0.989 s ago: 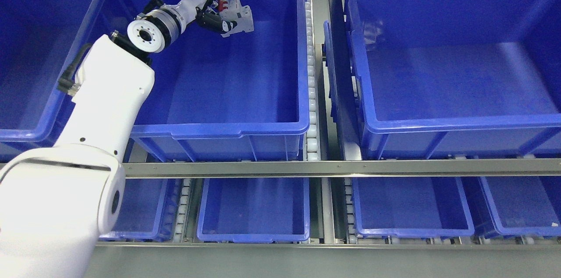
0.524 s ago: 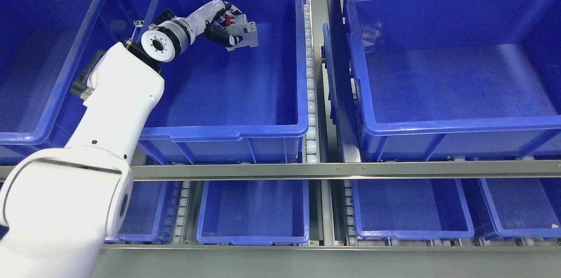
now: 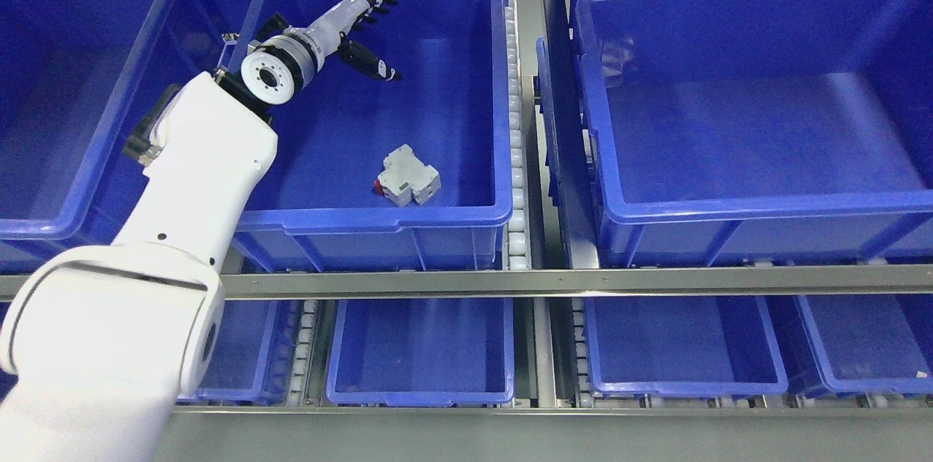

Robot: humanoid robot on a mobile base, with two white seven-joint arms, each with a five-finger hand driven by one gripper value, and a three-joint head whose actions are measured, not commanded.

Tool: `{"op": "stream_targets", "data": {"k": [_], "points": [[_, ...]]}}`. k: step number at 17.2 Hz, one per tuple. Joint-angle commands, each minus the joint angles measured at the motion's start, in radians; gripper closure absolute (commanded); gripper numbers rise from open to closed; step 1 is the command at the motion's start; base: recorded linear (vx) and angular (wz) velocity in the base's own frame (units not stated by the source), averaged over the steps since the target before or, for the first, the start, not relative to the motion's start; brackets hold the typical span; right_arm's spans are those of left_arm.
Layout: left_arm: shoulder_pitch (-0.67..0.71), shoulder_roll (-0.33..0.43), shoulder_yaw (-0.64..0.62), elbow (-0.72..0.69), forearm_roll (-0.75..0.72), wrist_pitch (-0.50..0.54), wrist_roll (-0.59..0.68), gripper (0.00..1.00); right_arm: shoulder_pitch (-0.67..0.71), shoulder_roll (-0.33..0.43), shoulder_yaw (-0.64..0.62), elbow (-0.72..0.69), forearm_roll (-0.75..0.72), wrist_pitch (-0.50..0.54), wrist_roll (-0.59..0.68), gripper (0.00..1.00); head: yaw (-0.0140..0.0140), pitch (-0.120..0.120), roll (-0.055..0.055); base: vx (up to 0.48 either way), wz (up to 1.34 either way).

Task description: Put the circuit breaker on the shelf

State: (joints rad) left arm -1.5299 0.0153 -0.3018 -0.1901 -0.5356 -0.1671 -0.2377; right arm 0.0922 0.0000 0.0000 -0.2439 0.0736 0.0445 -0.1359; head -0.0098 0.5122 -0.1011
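A white circuit breaker (image 3: 408,183) with a red switch lies on the floor of the middle blue bin (image 3: 379,217), near its front wall. My left hand (image 3: 370,32) hovers over the back part of the same bin, fingers spread and holding nothing. The left arm reaches in from the lower left across the bin's left wall. The right arm does not show.
Blue bins surround the middle one: one at the left (image 3: 44,221), a large one at the right (image 3: 729,207). A metal shelf rail (image 3: 568,280) runs across the front, roller tracks (image 3: 516,141) lie between bins, and more bins (image 3: 423,393) sit on the lower level.
The left hand let go of the circuit breaker, which dropped to the bin floor near the front wall. The fingers went from curled around it to spread.
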Motion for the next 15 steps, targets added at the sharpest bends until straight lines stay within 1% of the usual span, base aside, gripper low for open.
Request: {"op": "stream_targets", "data": {"k": [1, 2, 3, 4, 5, 6, 8, 10, 11, 12, 13, 15], "points": [[-0.001, 0.003, 0.351, -0.252, 0.017, 0.003, 0.093, 0.03, 0.000, -0.017, 0.020, 0.000, 0.000, 0.034, 0.001, 0.00, 0.0000, 0.000, 0.000, 0.000, 0.00], [0.005, 0.002, 0.492, -0.325, 0.025, 0.003, 0.103, 0.01, 0.000, -0.017, 0.020, 0.000, 0.000, 0.035, -0.001, 0.00, 0.0000, 0.000, 0.000, 0.000, 0.01], [0.010, 0.002, 0.624, -0.407, 0.042, 0.003, 0.103, 0.01, 0.000, -0.017, 0.020, 0.000, 0.000, 0.035, -0.001, 0.00, 0.0000, 0.000, 0.000, 0.000, 0.01], [0.046, 0.002, 0.744, -0.527, 0.099, 0.003, 0.103, 0.01, 0.000, -0.017, 0.020, 0.000, 0.000, 0.035, 0.001, 0.00, 0.0000, 0.000, 0.000, 0.000, 0.00], [0.081, 0.002, 0.754, -0.608, 0.161, 0.006, 0.109, 0.01, 0.000, -0.017, 0.020, 0.000, 0.000, 0.035, -0.001, 0.00, 0.0000, 0.000, 0.000, 0.000, 0.00], [0.111, 0.002, 0.751, -0.702, 0.215, 0.036, 0.127, 0.01, 0.000, -0.017, 0.020, 0.000, 0.000, 0.035, -0.001, 0.00, 0.0000, 0.000, 0.000, 0.000, 0.00], [0.183, 0.002, 0.739, -0.892, 0.300, 0.176, 0.176, 0.00, 0.000, -0.017, 0.020, 0.000, -0.001, 0.035, 0.001, 0.00, 0.0000, 0.000, 0.000, 0.000, 0.00], [0.294, 0.002, 0.614, -1.101, 0.357, 0.285, 0.192, 0.00, 0.000, -0.017, 0.020, 0.000, 0.000, 0.035, 0.001, 0.00, 0.0000, 0.000, 0.000, 0.000, 0.00], [0.383, 0.002, 0.540, -1.203, 0.377, 0.316, 0.193, 0.00, 0.000, -0.017, 0.020, 0.000, -0.001, 0.035, -0.001, 0.00, 0.0000, 0.000, 0.000, 0.000, 0.00], [0.477, 0.002, 0.485, -1.271, 0.382, 0.319, 0.195, 0.00, 0.000, -0.017, 0.020, 0.000, 0.000, 0.035, 0.001, 0.00, 0.0000, 0.000, 0.000, 0.000, 0.00], [0.566, 0.002, 0.440, -1.325, 0.382, 0.319, 0.202, 0.00, 0.000, -0.017, 0.020, 0.000, 0.000, 0.035, 0.001, 0.00, 0.0000, 0.000, 0.000, 0.000, 0.00], [0.672, 0.002, 0.394, -1.393, 0.382, 0.319, 0.236, 0.00, 0.000, -0.017, 0.020, 0.000, 0.000, 0.035, 0.001, 0.00, 0.0000, 0.000, 0.000, 0.000, 0.00]]}}
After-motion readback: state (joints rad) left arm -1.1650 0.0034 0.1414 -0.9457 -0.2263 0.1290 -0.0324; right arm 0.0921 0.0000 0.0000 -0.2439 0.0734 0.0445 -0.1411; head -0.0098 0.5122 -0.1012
